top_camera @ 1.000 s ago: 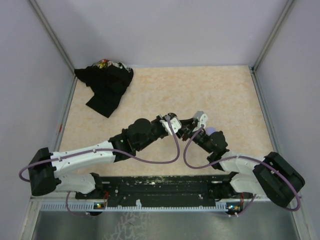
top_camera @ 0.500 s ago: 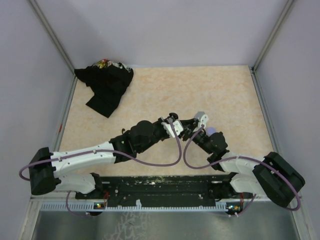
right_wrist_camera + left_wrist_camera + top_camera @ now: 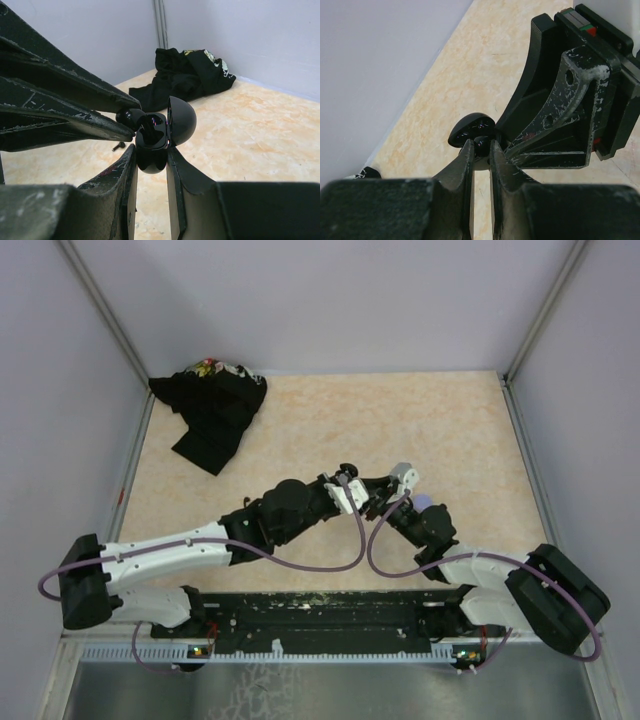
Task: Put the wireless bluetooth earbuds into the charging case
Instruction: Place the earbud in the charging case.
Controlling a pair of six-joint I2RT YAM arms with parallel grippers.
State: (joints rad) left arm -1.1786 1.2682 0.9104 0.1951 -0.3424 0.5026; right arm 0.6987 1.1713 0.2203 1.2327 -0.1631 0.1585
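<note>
Docking the earbud
Left gripper pinches it, nine o'clock of right gripper's clamped charging case; misalignment risks dropping.

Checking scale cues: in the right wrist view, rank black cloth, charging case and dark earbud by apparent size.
1. black cloth, though farthest away
2. charging case, close to the camera
3. dark earbud, partly hidden

Soft, even overhead light, no hard shadows; top view bright & sharp. Beige speckled tabletop glare-free. Crumpled black cloth loses detail in its folds. Wrist views: left gripper's scuffed black fingers blur toward bottom edge. Small white glints on glossy black earbud & glossy black open charging case; far bkgd slightly soft.
</note>
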